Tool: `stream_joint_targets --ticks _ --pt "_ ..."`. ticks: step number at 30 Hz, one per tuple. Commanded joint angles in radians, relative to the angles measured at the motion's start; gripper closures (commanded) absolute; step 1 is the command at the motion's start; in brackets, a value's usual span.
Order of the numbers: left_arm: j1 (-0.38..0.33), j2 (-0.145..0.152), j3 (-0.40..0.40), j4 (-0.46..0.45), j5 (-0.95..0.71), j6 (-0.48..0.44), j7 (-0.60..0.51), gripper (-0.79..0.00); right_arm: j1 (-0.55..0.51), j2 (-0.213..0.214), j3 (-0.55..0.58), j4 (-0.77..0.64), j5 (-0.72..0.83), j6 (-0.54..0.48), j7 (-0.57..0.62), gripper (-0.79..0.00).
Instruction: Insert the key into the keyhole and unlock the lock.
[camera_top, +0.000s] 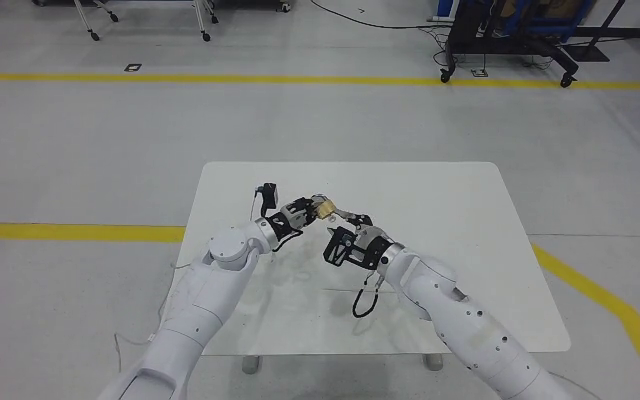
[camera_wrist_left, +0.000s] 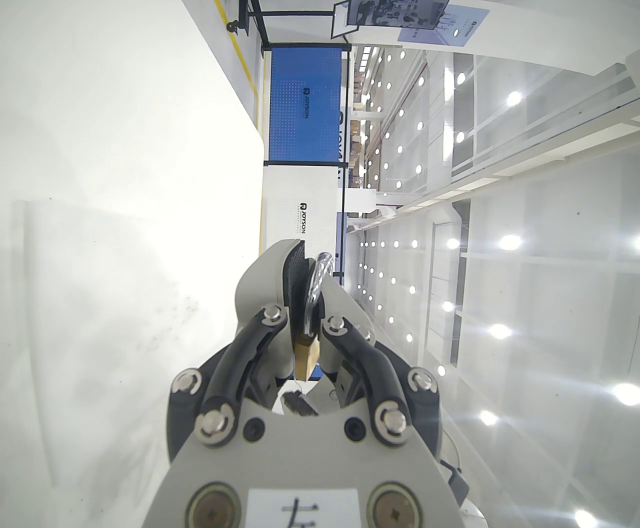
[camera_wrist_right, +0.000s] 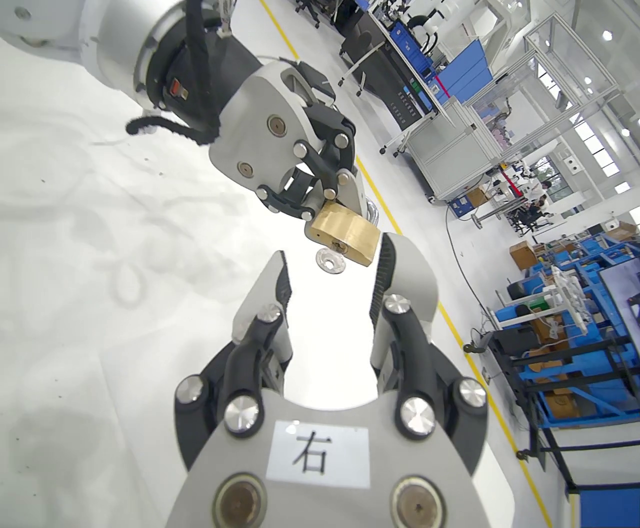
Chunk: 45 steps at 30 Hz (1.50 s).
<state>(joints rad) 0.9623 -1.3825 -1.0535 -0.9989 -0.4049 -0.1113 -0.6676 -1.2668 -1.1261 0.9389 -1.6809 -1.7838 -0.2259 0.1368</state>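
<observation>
A brass padlock (camera_top: 323, 207) hangs above the middle of the white table (camera_top: 450, 200). My left gripper (camera_wrist_left: 310, 270) is shut on its steel shackle (camera_wrist_left: 320, 280), with the brass body (camera_wrist_left: 306, 357) sticking out beside the fingers. In the right wrist view the padlock (camera_wrist_right: 345, 237) faces my right gripper (camera_wrist_right: 332, 255) with its keyhole side. The silver head of the key (camera_wrist_right: 330, 261) sticks out of that side. The right gripper is open, its fingers standing on either side of the key head without touching it. In the top view the right gripper (camera_top: 345, 218) sits just right of the lock.
A black cable (camera_top: 365, 295) loops down from the right forearm onto the table. The table's far edge lies behind the lock, with bare floor and a yellow line (camera_top: 300, 78) beyond. Workbenches and blue racks (camera_wrist_right: 565, 320) stand far off.
</observation>
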Motion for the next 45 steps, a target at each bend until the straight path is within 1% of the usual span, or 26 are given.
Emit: stream_joint_targets --ticks 1,4,6,9,13,14,15,16,17,22,26,30,32,39,43,44,45 --pt "-0.003 0.000 -0.001 0.004 0.001 0.002 -0.003 0.000 0.002 -0.003 -0.002 0.000 -0.001 0.003 0.010 -0.206" --pt "-0.006 0.000 -0.001 0.008 0.001 0.007 -0.008 0.000 0.005 -0.005 -0.003 0.001 -0.012 -0.001 0.013 -0.179" --pt "-0.008 -0.001 0.001 0.011 0.005 0.014 -0.012 0.000 0.012 -0.008 -0.010 0.003 -0.028 -0.014 0.036 -0.209" --pt "-0.012 -0.002 0.003 0.015 0.008 0.022 -0.016 0.000 0.022 -0.014 -0.020 0.007 -0.032 -0.020 0.057 -0.209" --pt "-0.014 -0.002 0.004 0.018 0.011 0.025 -0.019 0.000 0.031 -0.020 -0.025 0.016 -0.033 -0.027 0.069 -0.182" --pt "-0.015 -0.003 0.003 0.019 0.010 0.026 -0.020 0.000 0.033 -0.021 -0.025 0.018 -0.032 -0.026 0.073 -0.166" --pt "-0.015 -0.003 0.003 0.020 0.011 0.026 -0.021 0.000 0.035 -0.023 -0.026 0.019 -0.032 -0.026 0.076 -0.120" --pt "-0.016 -0.003 0.004 0.021 0.012 0.027 -0.022 0.000 0.036 -0.024 -0.027 0.020 -0.032 -0.026 0.077 -0.043" --pt "-0.016 -0.003 0.004 0.021 0.012 0.027 -0.022 0.000 0.037 -0.026 -0.027 0.022 -0.032 -0.025 0.079 0.000" --pt "-0.017 -0.003 0.005 0.021 0.020 0.022 -0.026 0.000 0.038 -0.032 -0.019 0.034 0.003 -0.020 0.066 0.000" --pt "-0.014 -0.003 0.004 0.016 0.024 0.001 -0.028 0.000 0.028 -0.035 0.013 0.053 0.102 -0.022 0.023 0.000" --pt "-0.005 -0.002 -0.004 0.005 0.024 -0.035 -0.032 0.000 0.021 -0.034 0.061 0.086 0.244 -0.091 -0.083 0.000" --pt "0.000 0.000 -0.008 -0.001 0.025 -0.051 -0.034 0.000 0.018 -0.030 0.088 0.107 0.290 -0.135 -0.134 0.000" --pt "0.015 0.001 -0.018 -0.016 0.022 -0.088 -0.036 0.000 0.011 -0.024 0.120 0.123 0.329 -0.211 -0.190 0.000" --pt "0.023 0.003 -0.027 -0.025 0.020 -0.116 -0.036 0.000 0.008 -0.023 0.135 0.133 0.351 -0.236 -0.206 0.000" --pt "0.026 0.004 -0.028 -0.028 0.018 -0.123 -0.038 0.000 0.008 -0.022 0.137 0.134 0.350 -0.239 -0.206 -0.018" --pt "0.028 0.004 -0.030 -0.030 0.018 -0.127 -0.039 0.000 0.007 -0.022 0.137 0.134 0.350 -0.240 -0.206 -0.129"
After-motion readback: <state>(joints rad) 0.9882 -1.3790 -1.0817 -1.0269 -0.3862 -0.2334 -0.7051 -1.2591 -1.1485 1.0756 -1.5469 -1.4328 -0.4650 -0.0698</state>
